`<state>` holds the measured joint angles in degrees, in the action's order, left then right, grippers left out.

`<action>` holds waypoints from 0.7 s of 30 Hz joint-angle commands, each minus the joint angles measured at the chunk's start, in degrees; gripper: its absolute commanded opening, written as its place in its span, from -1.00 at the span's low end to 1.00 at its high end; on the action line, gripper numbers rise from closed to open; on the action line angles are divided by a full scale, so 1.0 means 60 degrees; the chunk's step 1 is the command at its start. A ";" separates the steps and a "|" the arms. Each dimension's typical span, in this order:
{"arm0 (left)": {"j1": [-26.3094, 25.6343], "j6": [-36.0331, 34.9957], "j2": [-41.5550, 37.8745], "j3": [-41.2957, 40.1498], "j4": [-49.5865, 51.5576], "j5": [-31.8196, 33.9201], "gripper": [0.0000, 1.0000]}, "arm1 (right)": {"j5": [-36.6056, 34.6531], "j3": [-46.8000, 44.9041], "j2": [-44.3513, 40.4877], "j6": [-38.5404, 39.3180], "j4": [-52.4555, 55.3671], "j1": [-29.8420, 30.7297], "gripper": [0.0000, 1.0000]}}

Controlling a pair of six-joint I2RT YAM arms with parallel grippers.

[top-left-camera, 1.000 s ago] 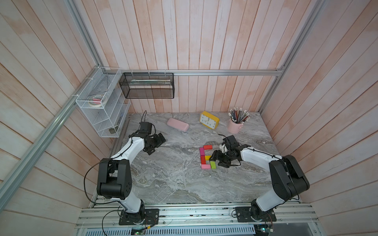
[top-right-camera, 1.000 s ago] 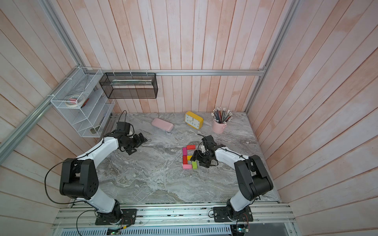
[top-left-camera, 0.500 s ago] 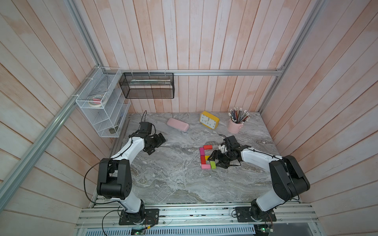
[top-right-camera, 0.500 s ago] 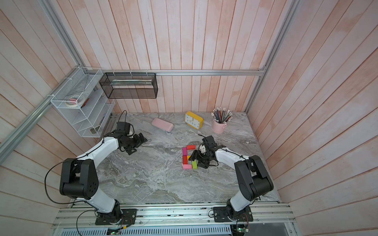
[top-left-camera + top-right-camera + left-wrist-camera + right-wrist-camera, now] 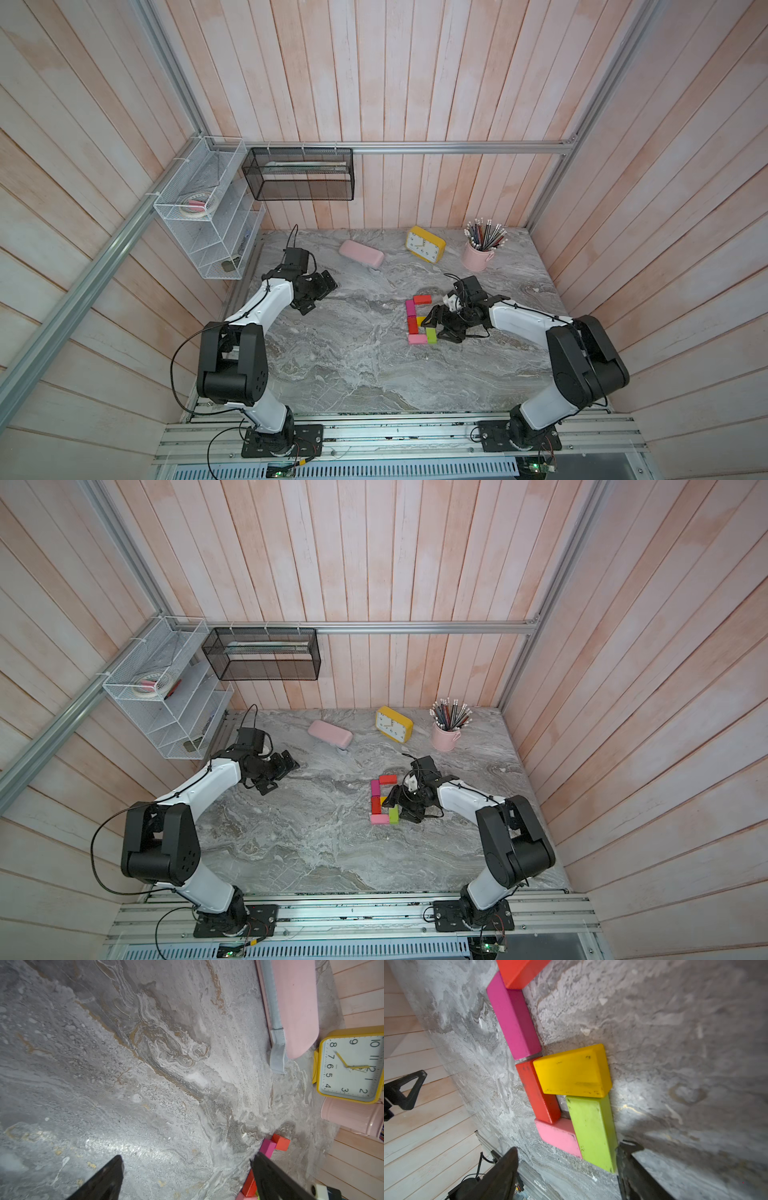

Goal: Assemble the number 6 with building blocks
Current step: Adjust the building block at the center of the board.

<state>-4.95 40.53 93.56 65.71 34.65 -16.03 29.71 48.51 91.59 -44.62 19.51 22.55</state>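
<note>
Six building blocks lie together on the marble table in both top views: a red one (image 5: pixel 422 299) farthest back, magenta (image 5: pixel 410 308) and a second red (image 5: pixel 412 325) in a line, and light pink (image 5: pixel 417 339) nearest the front. Yellow (image 5: pixel 421 320) and lime green (image 5: pixel 431 335) are on their right. In the right wrist view the yellow block (image 5: pixel 573 1072) meets the lime green block (image 5: pixel 591 1130). My right gripper (image 5: pixel 437 328) (image 5: pixel 570 1148) is open and low, straddling the green and pink ends, one finger close beside the green. My left gripper (image 5: pixel 322 296) (image 5: pixel 187 1159) is open and empty at the far left.
A pink case (image 5: pixel 361 254), a yellow clock (image 5: pixel 425 244) and a pink cup of pencils (image 5: pixel 478 255) stand along the back of the table. A white wire shelf (image 5: pixel 208 232) and a black mesh basket (image 5: pixel 298 174) hang on the walls at the back left.
</note>
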 commanded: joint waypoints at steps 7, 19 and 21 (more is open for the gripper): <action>-0.0494 0.0056 0.0273 0.0030 -0.0204 -0.0150 0.96 | -0.1198 0.0990 -0.0347 0.0290 -0.0034 -0.0846 0.51; -0.1033 0.0642 0.0819 0.0377 -0.0674 -0.0546 0.96 | -0.0428 0.4394 0.2299 0.1845 -0.0234 -0.1167 0.50; -0.1033 0.0641 0.0848 0.0431 -0.0713 -0.0525 0.96 | -0.0557 0.5053 0.2776 0.2074 0.0088 -0.1030 0.50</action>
<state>-11.16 43.77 97.97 66.32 31.70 -18.74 25.98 74.85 105.21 -36.25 17.15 15.53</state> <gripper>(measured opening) 0.981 0.752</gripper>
